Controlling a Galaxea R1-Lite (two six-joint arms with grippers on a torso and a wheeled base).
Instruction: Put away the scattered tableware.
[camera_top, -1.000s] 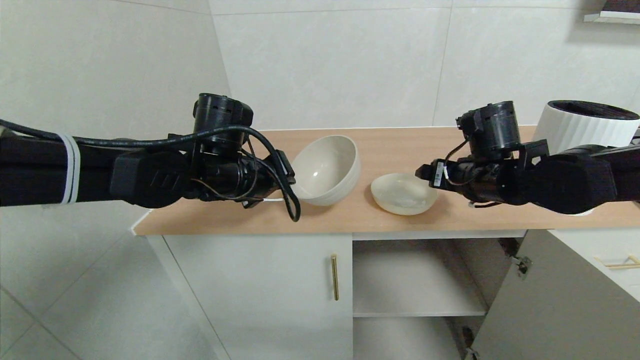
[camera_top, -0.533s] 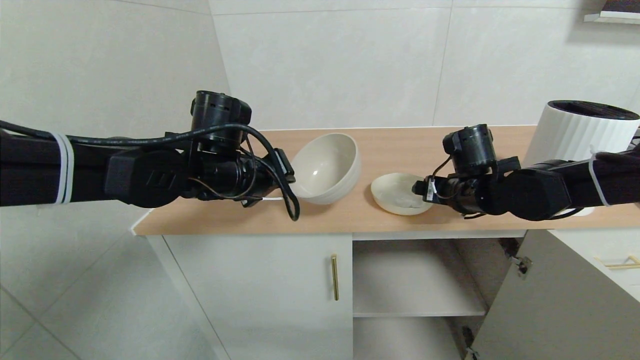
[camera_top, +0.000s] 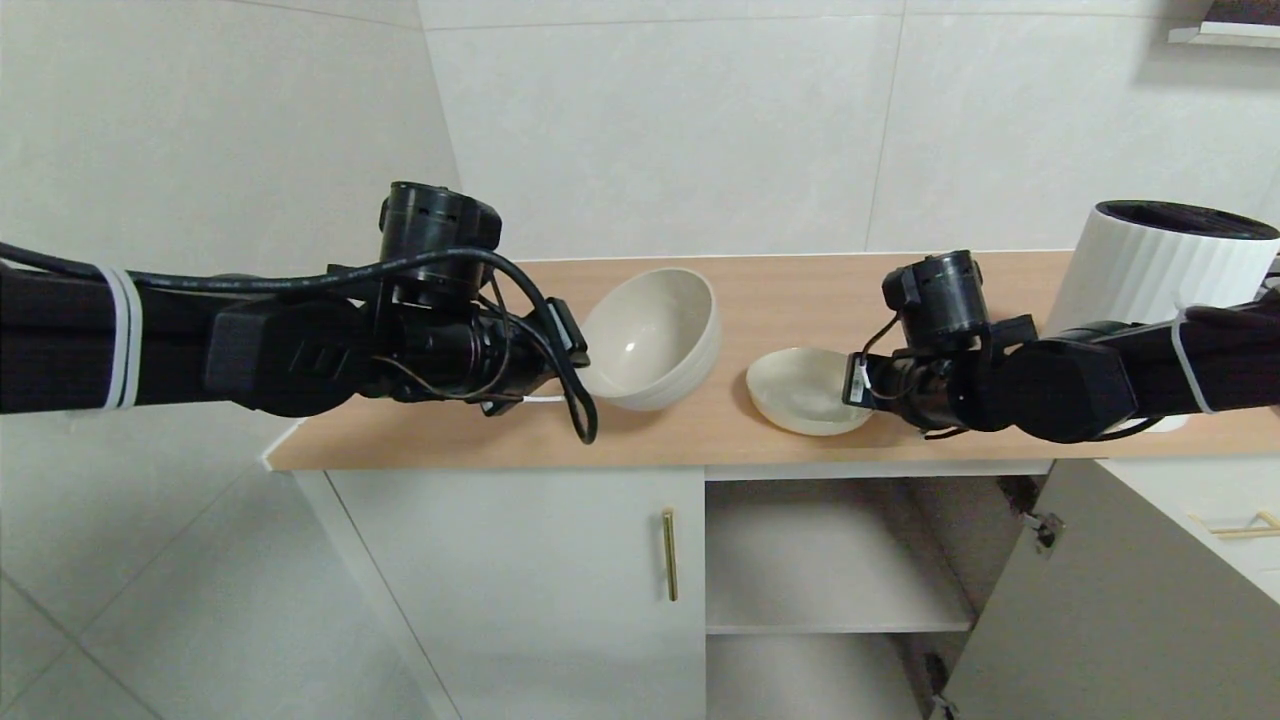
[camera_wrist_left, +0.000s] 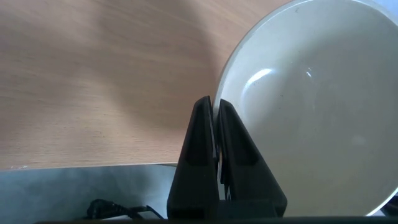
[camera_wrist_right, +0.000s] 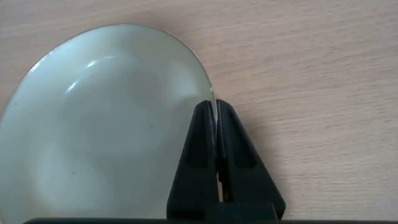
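Both pieces rest on the counter (camera_top: 780, 290): the left hand (camera_wrist_left: 216, 109) is clenched on the rim of the tilted bowl (camera_top: 650, 335), the right hand (camera_wrist_right: 216, 109) on the edge of the shallow dish (camera_top: 800, 390). Best to lift each level, gripping firmly, then lower toward the open cabinet shelf (camera_top: 820, 590). No writing is legible.

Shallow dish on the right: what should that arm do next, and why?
Probably lift the shallow dish clear of the countertop: the right gripper has its fingers shut on the rim, and the open cabinet shelf waits below.
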